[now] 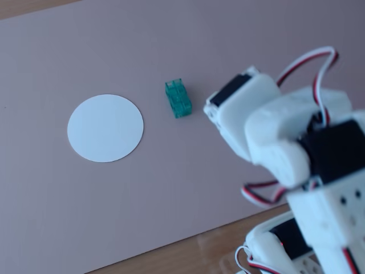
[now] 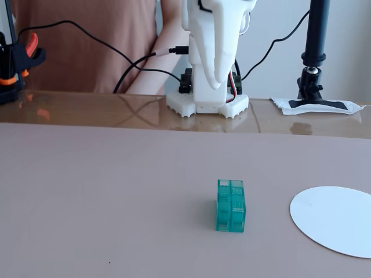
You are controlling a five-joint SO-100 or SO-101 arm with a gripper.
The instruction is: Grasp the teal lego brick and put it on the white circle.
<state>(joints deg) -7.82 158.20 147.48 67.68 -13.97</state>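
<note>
The teal lego brick (image 1: 178, 98) lies on the pinkish mat, a short way right of the white circle (image 1: 105, 128) and apart from it. In the other fixed view the brick (image 2: 231, 205) sits in the middle foreground, and the circle (image 2: 336, 220) is cut by the right edge. My arm (image 1: 268, 125) is folded back over its base, right of the brick. My gripper (image 2: 216, 84) hangs tip-down above the base, far behind the brick. Its jaws look closed together and hold nothing. Its fingertips are hidden in the view from behind the arm.
The mat (image 1: 188, 188) ends at a wooden table edge (image 1: 188, 254) near the arm's base (image 2: 207, 104). A black camera stand (image 2: 316, 52) is at the back right, an orange-and-black clamp (image 2: 17, 58) at the back left, and a person with cables (image 2: 116, 52) behind.
</note>
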